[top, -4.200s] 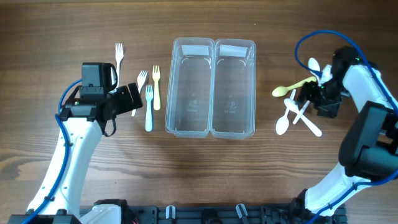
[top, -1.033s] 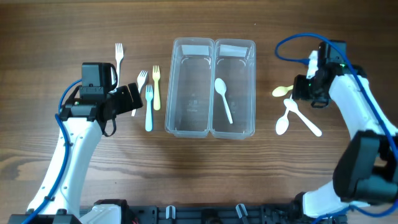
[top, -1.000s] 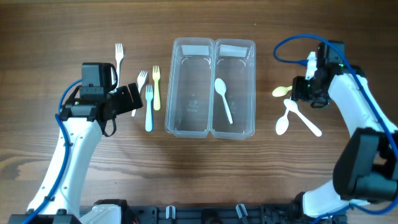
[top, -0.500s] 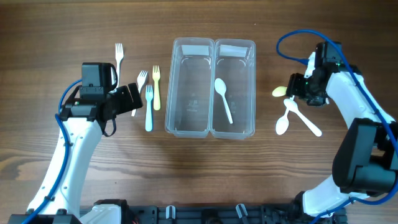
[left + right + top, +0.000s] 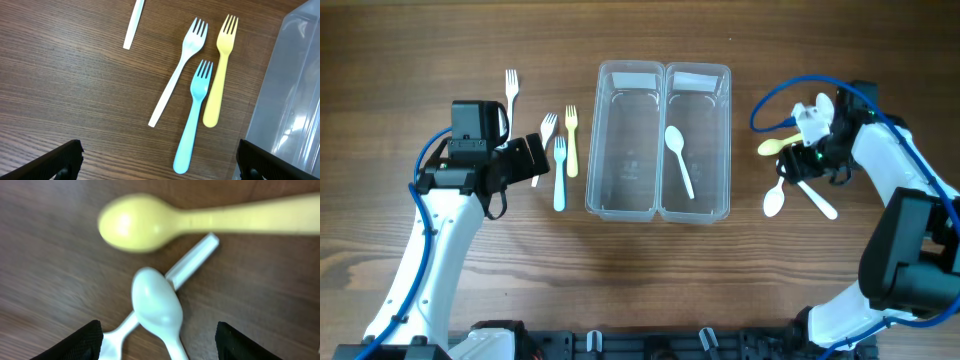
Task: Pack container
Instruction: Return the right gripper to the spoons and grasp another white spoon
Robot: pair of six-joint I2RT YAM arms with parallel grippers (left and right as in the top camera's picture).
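Two clear containers stand side by side mid-table: the left one (image 5: 593,150) holds nothing, the right one (image 5: 724,120) holds a white spoon (image 5: 678,160). My right gripper (image 5: 803,160) (image 5: 159,342) is open just above the crossed white spoons (image 5: 776,196) (image 5: 156,305), one bowl lying between its fingers (image 5: 87,341), not gripped. A yellow spoon (image 5: 776,146) (image 5: 135,227) lies just beyond. My left gripper (image 5: 536,158) (image 5: 160,162) hangs wide open above a blue fork (image 5: 195,115) (image 5: 560,172), beside a white fork (image 5: 177,75) and a yellow fork (image 5: 222,75) (image 5: 571,140).
Another white fork (image 5: 511,95) lies at the far left; its handle (image 5: 134,25) shows in the left wrist view. The left container's wall (image 5: 292,100) is close on the right of my left gripper. Bare wood surrounds everything.
My right gripper has turned and moved left over the white spoons, its jaws spreading wider. The left arm and the spoon in the container have not moved.
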